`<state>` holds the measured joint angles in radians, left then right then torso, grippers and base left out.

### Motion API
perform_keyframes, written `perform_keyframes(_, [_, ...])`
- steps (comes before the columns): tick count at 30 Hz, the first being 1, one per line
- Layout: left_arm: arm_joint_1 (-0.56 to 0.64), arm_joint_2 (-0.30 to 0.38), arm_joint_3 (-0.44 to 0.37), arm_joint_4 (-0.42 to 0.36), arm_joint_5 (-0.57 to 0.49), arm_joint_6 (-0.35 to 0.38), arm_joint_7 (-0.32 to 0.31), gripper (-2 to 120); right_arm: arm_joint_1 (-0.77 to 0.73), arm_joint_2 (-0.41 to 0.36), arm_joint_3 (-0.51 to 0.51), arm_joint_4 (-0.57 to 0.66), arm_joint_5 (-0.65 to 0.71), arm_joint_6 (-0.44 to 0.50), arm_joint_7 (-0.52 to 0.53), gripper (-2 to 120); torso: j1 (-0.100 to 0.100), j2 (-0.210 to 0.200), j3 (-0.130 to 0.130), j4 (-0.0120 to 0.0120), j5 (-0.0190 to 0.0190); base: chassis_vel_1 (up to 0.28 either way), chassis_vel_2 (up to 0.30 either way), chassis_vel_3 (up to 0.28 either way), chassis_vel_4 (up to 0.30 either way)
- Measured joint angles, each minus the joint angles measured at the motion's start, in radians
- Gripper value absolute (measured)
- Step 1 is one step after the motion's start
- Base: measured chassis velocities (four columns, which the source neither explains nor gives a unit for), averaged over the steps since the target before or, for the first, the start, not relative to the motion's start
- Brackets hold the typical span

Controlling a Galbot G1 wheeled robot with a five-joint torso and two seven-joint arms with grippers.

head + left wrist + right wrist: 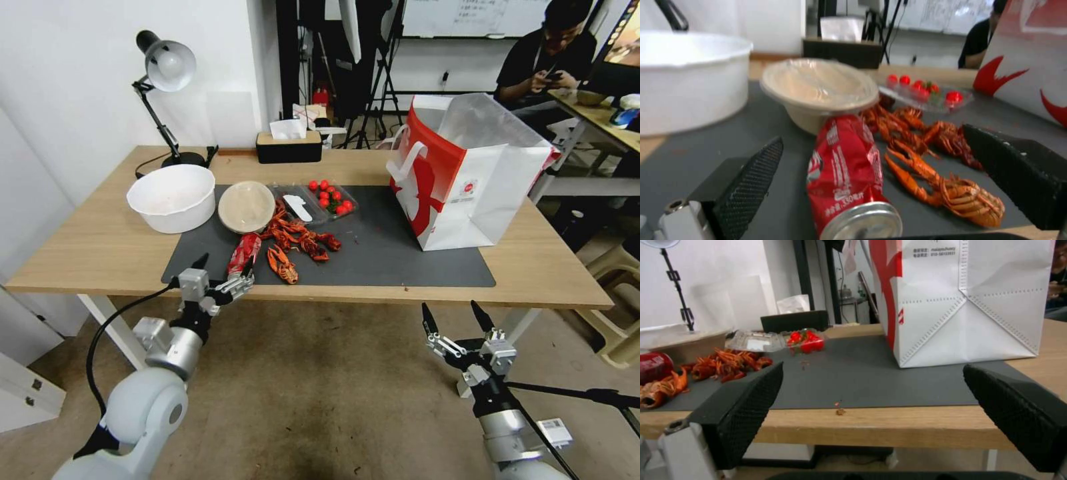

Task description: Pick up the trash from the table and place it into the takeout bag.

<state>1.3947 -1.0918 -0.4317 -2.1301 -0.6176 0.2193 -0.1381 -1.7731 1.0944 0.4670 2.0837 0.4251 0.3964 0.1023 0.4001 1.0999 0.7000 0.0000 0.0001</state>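
One crushed red can [244, 253], one beige bowl [246, 206], one big white bowl [172, 198], one takeout bag [467, 180], two clear trays [313, 203], one lamp [165, 87], one tissue box [289, 146].

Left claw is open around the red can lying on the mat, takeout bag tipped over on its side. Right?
Not quite. The takeout bag stands upright, as the head view shows. The rest holds: left claw open around the red can lying on the mat.

Can [244, 253] before bowl [246, 206] on mat [373, 253], bag [473, 180] right.
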Motion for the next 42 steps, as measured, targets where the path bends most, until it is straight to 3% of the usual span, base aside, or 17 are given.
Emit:
perform_keyframes(9, [-0.041, 0.019, 0.027, 0.002, -0.057, 0.099, -0.08, 100, -0.002, 0.002, 0.003, -0.001, -0.008, -0.001, -0.002, 100, 0.0, 0.0, 0.0, 0.0, 0.0001, 0.0, 0.0, 0.0, 0.0])
perform_keyframes(10, [-0.051, 0.02, 0.036, 0.008, -0.067, 0.128, -0.116, 100, -0.001, 0.003, 0.004, -0.002, -0.01, -0.002, -0.003, 100, 0.0, 0.0, 0.0, 0.0001, -0.0002, 0.0, 0.0, 0.0, 0.0])
perform_keyframes(13, [-0.061, 0.02, 0.042, 0.014, -0.076, 0.152, -0.146, 100, -0.001, 0.003, 0.005, -0.004, -0.011, -0.004, -0.003, 100, 0.0, 0.0, 0.0, 0.0, -0.0001, 0.0, 0.0, 0.0, 0.0])
perform_keyframes(29, [-0.112, 0.005, 0.081, 0.059, -0.109, 0.205, -0.188, 100, 0.005, 0.002, 0.004, -0.004, -0.02, -0.016, -0.001, 100, 0.0, 0.0, 0.0, 0.0, 0.0, 0.0, 0.0, 0.0, 0.0])
perform_keyframes(33, [-0.118, 0.001, 0.085, 0.065, -0.125, 0.209, -0.197, 93, 0.005, 0.001, 0.006, -0.004, -0.021, -0.017, 0.003, 100, 0.0, 0.0, 0.0, 0.0, 0.0, 0.0, 0.0, 0.0, 0.0])
perform_keyframes(40, [-0.124, -0.001, 0.081, 0.066, -0.171, 0.22, -0.224, 65, 0.005, 0.006, 0.002, -0.004, -0.034, -0.017, 0.011, 100, 0.0, 0.0, 0.0, 0.0, 0.0, 0.0, 0.0, 0.0, 0.0])
perform_keyframes(42, [-0.124, -0.001, 0.081, 0.066, -0.172, 0.22, -0.224, 65, 0.005, 0.006, 0.002, -0.004, -0.035, -0.017, 0.011, 100, 0.0, 0.0, 0.0, 0.0, -0.0001, 0.0, 0.0, 0.0, 0.0])
